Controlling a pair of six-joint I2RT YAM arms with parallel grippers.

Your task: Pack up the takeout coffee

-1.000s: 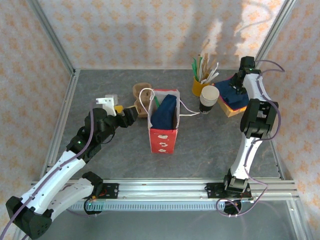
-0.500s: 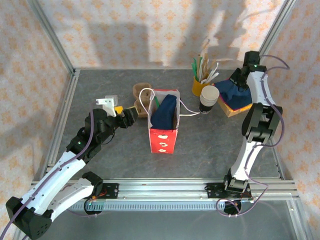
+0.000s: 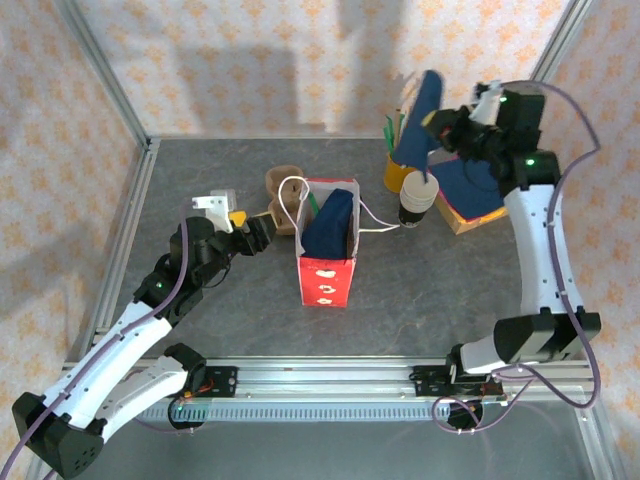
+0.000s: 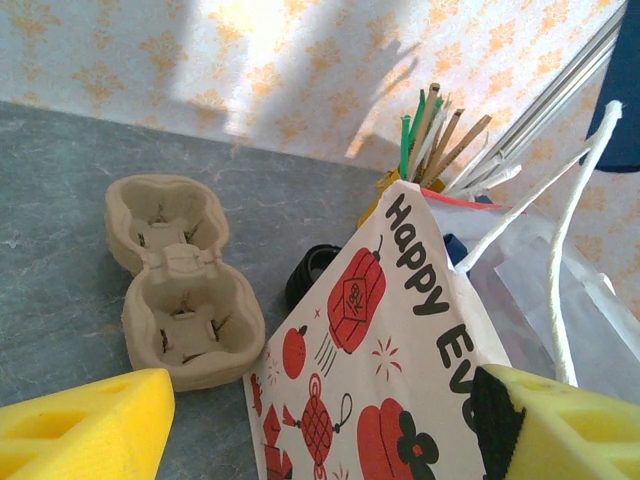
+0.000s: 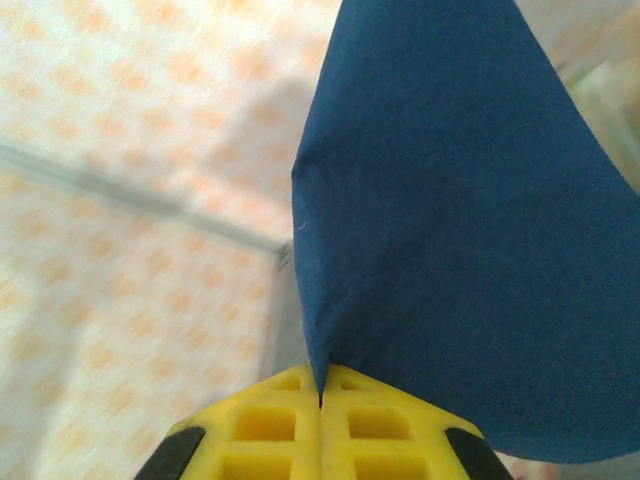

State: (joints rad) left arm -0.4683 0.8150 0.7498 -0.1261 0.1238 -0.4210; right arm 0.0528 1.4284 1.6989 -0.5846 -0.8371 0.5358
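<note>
Standing open-topped, the paper cup [image 3: 418, 198] sits just right of the red gift bag [image 3: 327, 270], touching the yellow stick cup [image 3: 398, 172]. Above them the right gripper [image 3: 440, 125] pinches a blue napkin [image 3: 420, 112]; the left gripper [image 3: 255, 228] gapes empty beside the pulp carrier [image 3: 283, 190].

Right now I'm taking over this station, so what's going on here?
The right gripper is shut on a blue napkin, holding it up near the yellow cup of sticks. The left gripper hangs open beside the red paper bag. The coffee cup stands uncovered on the table right of the bag; its black lid lies by the pulp carrier.
</note>
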